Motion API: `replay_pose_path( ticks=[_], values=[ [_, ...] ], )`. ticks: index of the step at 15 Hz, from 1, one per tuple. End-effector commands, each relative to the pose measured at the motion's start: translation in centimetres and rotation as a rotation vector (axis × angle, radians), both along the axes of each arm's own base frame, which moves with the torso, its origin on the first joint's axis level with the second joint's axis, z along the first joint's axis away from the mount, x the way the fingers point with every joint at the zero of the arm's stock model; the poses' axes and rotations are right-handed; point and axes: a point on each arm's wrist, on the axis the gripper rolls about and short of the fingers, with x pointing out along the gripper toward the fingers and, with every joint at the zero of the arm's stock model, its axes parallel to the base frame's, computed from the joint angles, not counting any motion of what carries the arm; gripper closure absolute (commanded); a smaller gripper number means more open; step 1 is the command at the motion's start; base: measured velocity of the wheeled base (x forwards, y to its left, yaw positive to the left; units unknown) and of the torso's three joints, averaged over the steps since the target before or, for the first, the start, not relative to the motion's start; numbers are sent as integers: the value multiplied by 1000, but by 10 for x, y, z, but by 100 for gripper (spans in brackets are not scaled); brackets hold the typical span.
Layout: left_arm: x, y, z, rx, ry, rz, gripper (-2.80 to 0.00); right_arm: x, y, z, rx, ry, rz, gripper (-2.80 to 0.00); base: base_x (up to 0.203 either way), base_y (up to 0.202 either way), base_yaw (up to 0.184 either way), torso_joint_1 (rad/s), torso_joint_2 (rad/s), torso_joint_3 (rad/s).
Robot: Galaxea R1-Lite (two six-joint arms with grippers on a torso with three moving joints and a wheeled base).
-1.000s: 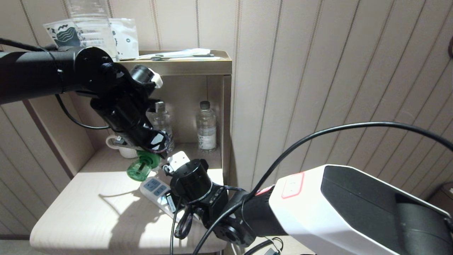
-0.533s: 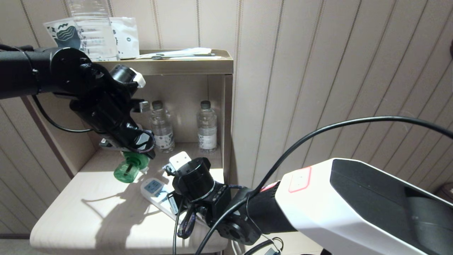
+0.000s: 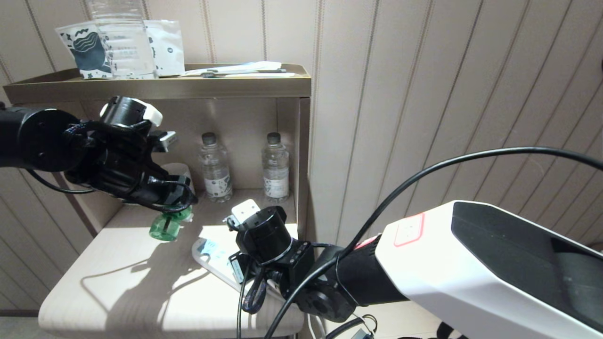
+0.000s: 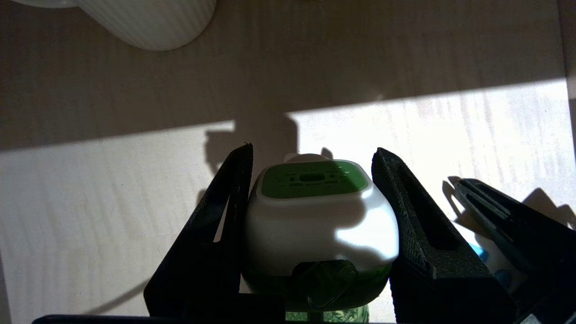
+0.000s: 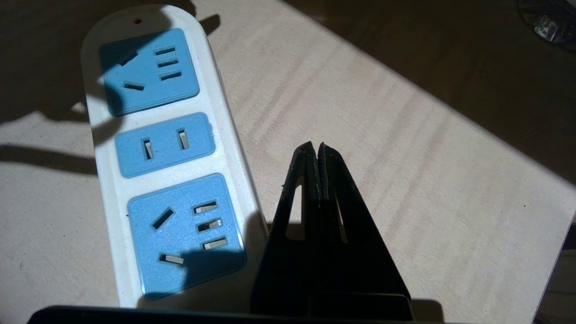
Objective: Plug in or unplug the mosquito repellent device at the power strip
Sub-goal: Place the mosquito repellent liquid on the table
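My left gripper [image 4: 312, 149] is shut on the mosquito repellent device [image 4: 315, 216], its fingers pressing both sides of the white head with the green top. In the head view the device [image 3: 165, 228] hangs tilted above the left part of the table, its green bottle sticking out below the gripper, clear of the power strip [image 3: 212, 252]. The power strip [image 5: 162, 148] lies flat on the table with three pale-blue socket faces, all free. My right gripper [image 5: 315, 145] is shut on nothing, just beside the strip's long edge. Its fingers are hidden behind the wrist in the head view.
A white ribbed mug [image 4: 148, 22] stands at the back left of the table. Two clear water bottles [image 3: 214, 167] [image 3: 275, 165] stand in the niche behind. A shelf rim [image 3: 188, 87] with packets runs above. A panelled wall closes the right side.
My left gripper has carried the device to the left, away from the power strip. The right gripper stays shut beside the strip.
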Motion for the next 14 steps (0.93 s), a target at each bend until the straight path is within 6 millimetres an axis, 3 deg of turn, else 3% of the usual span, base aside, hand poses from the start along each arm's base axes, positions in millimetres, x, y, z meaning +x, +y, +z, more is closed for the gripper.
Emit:
replay_pose_path(
  ticks=[1, 6, 9, 14],
  values=[
    [-7, 5, -2, -19, -48, 6, 0, -1, -2, 17, 34, -25, -5, 0, 0, 0, 0, 0, 0, 0],
    [-15, 9, -17, -48, -66, 16, 0, 0, 4, 34, 35, -88, -41, 0, 0, 0, 0, 0, 0, 0],
    [-18, 10, -25, -61, -88, 33, 0, 1, 1, 57, 80, -124, -47, 0, 0, 0, 0, 0, 0, 0],
    [-32, 14, -25, -61, -85, 34, 0, -5, -6, 79, 112, -148, -45, 0, 0, 0, 0, 0, 0, 0]
  ],
)
